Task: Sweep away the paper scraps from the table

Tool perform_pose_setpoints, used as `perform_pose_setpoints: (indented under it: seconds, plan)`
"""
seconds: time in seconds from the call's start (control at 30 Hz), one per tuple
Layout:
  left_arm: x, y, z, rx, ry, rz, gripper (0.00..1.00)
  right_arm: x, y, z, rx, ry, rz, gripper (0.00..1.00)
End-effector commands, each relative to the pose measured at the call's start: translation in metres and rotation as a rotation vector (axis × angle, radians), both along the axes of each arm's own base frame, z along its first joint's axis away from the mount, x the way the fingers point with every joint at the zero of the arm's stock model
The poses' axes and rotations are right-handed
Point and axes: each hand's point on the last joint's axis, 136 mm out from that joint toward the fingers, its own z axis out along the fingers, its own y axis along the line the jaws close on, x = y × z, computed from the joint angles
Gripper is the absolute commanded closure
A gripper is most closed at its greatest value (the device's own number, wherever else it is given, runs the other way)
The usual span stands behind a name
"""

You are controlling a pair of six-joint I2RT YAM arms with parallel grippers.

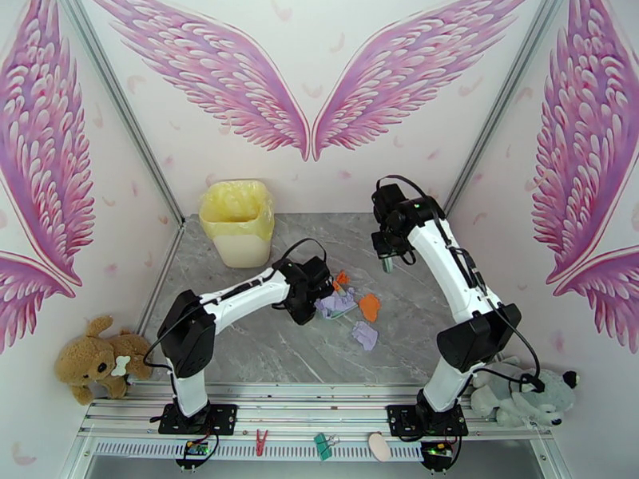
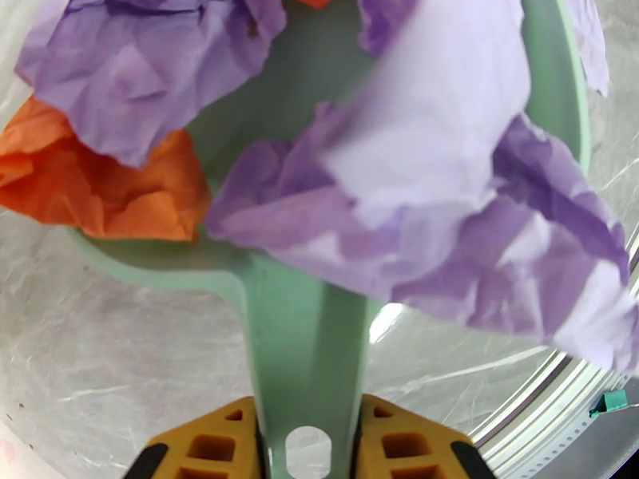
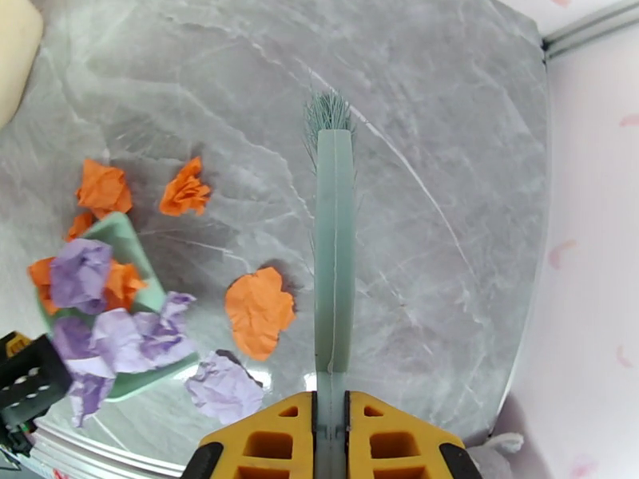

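Observation:
My left gripper (image 1: pixel 311 295) (image 2: pixel 307 429) is shut on the handle of the mint-green dustpan (image 2: pixel 307 345) (image 1: pixel 342 311) (image 3: pixel 124 233), at mid-table. Lavender and orange paper scraps (image 2: pixel 447 233) are heaped in the pan. More scraps lie loose on the grey marble table (image 1: pixel 263 345): an orange one (image 1: pixel 369 306) (image 3: pixel 257 309) and a lavender one (image 1: pixel 365 335) (image 3: pixel 224 385) right of the pan, and two orange ones (image 3: pixel 185 188) (image 3: pixel 104 188) beyond it. My right gripper (image 1: pixel 386 251) (image 3: pixel 330 421) is shut on the mint-green brush (image 3: pixel 334 257), raised above the table behind the scraps with its bristles (image 3: pixel 327 113) pointing away.
A bin with a yellow liner (image 1: pixel 237 221) stands at the table's back left corner. Pink walls and a metal frame close in the table. Plush toys (image 1: pixel 96 361) (image 1: pixel 523 393) sit outside its left and right edges. Clips (image 1: pixel 323 445) lie on the front rail.

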Motion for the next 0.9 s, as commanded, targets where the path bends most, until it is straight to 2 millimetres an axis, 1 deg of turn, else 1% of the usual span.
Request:
perform_pose_setpoints:
  seconds: [0.0, 0.27, 0.37, 0.53, 0.67, 0.8, 0.87]
  plan:
    - [0.013, 0.004, 0.047, -0.063, -0.071, 0.049, 1.00, 0.008, -0.005, -0.006, 0.041, 0.004, -0.065, 1.00]
    - [0.046, 0.023, 0.117, -0.106, -0.184, 0.127, 1.00, 0.013, 0.002, -0.029, 0.116, 0.032, -0.107, 1.00]
    - [0.057, 0.033, 0.139, -0.108, -0.212, 0.157, 1.00, 0.015, 0.004, -0.035, 0.132, 0.039, -0.112, 1.00]
    - [0.074, 0.053, 0.169, -0.108, -0.273, 0.225, 1.00, 0.019, 0.008, -0.042, 0.155, 0.050, -0.114, 1.00]
    - [0.087, 0.078, 0.186, -0.097, -0.304, 0.317, 1.00, 0.022, 0.014, -0.047, 0.186, 0.062, -0.110, 1.00]
    - [0.098, 0.105, 0.197, -0.063, -0.331, 0.416, 1.00, 0.024, 0.021, -0.051, 0.218, 0.074, -0.106, 1.00]
    - [0.105, 0.121, 0.204, -0.029, -0.352, 0.482, 1.00, 0.024, 0.024, -0.055, 0.232, 0.083, -0.104, 1.00]
